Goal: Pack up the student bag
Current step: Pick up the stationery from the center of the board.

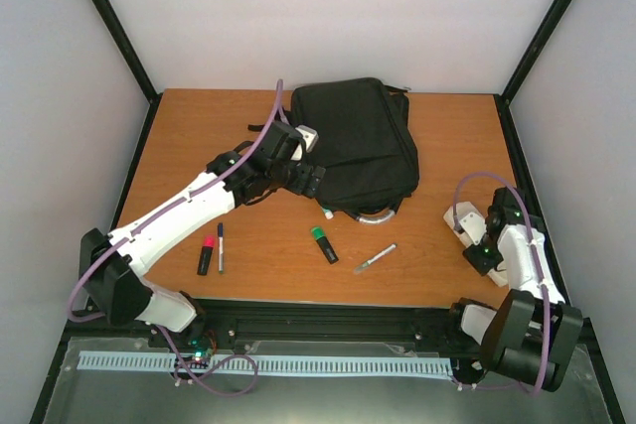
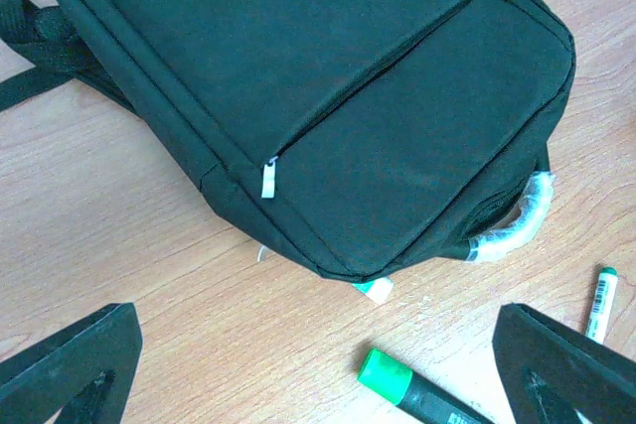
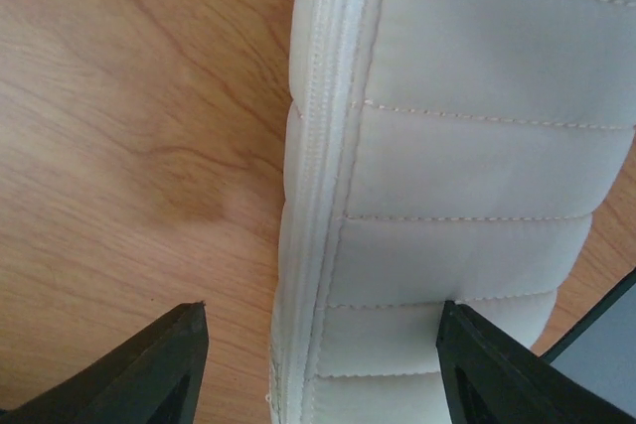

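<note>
The black student bag (image 1: 360,138) lies flat at the back middle of the table, its pale grey loop handle (image 1: 376,215) at the near edge. In the left wrist view the bag (image 2: 318,86) is zipped, with a silver zip pull (image 2: 268,178) and the handle (image 2: 515,220). My left gripper (image 1: 312,178) is open and empty, just above the bag's near left edge; its fingers (image 2: 72,364) are wide apart. My right gripper (image 1: 479,251) is open over the small white padded pouch (image 3: 467,146), its fingers (image 3: 149,364) on either side of the pouch's zip edge.
A green highlighter (image 1: 324,244), also in the left wrist view (image 2: 412,391), a white marker with green cap (image 1: 375,258), a pink highlighter (image 1: 206,255) and a black pen (image 1: 220,245) lie on the near table. A small green-white piece (image 2: 374,289) pokes from under the bag.
</note>
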Robot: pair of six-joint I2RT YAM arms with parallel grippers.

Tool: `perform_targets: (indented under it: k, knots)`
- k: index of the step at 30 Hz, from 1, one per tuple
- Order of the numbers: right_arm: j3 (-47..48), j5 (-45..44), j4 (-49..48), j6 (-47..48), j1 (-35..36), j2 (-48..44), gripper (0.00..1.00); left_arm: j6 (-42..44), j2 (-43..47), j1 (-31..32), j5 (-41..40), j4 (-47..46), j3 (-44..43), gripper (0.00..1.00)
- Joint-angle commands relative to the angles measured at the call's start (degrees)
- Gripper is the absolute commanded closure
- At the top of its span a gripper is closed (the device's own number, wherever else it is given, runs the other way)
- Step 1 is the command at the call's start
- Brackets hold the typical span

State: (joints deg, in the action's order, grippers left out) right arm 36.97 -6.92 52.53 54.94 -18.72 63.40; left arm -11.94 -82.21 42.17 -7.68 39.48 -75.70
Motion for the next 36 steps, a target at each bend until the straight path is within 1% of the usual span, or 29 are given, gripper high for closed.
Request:
perform_targets:
  k: [1, 7, 11, 16, 20, 23, 27, 28, 30, 33, 36]
  knots:
    - [-1.88, -1.27, -3.6, 0.72, -1.0, 0.81, 0.34, 0.08, -0.85, -0.07, 0.56, 0.11, -1.18, 0.0]
    - [-2.72, -1.09, -5.78, 0.77, -2.75, 3.57, 0.23, 0.21, -1.32, -0.07, 0.56, 0.4, -1.28, 0.0]
    - [-2.76, -2.49, -9.6, 1.2, -4.13, 4.55, 0.19, 0.2, -1.55, -0.06, 0.45, 0.24, -1.31, 0.0]
    - [-3.05, -5.25, -15.46, 3.17, -4.91, 5.47, 0.2, 0.27, -1.84, -0.09, 0.5, 0.34, -1.37, 0.0]
    - [-3.82, -8.78, -22.62, 4.9, -5.22, 6.46, 0.32, 0.26, -1.78, -0.1, 0.16, 0.4, -1.29, 0.0]
    - [-3.86, -10.27, -26.05, 5.62, -5.4, 7.89, 0.4, 0.3, -1.8, -0.06, 0.07, 0.37, -1.25, 0.0]
    - [-4.18, -11.34, -28.79, 6.51, -5.54, 10.08, 0.46, 0.35, -1.85, -0.02, 0.03, 0.42, -1.3, 0.0]
    - [-4.26, -11.58, -29.41, 6.64, -5.54, 10.56, 0.49, 0.34, -1.86, -0.09, 0.03, 0.46, -1.31, 0.0]
    - [-4.21, -11.73, -30.53, 6.91, -5.61, 11.55, 0.6, 0.35, -1.88, -0.07, 0.09, 0.43, -1.35, 0.0]
    - [-3.47, -11.52, -30.77, 6.7, -5.63, 12.04, 0.7, 0.35, -1.81, -0.1, 0.03, 0.43, -1.33, 0.0]
    - [-0.2, -8.67, -25.47, 4.9, -5.63, 10.1, 0.78, 0.47, -1.82, -0.07, -0.05, 0.45, -1.25, 0.0]
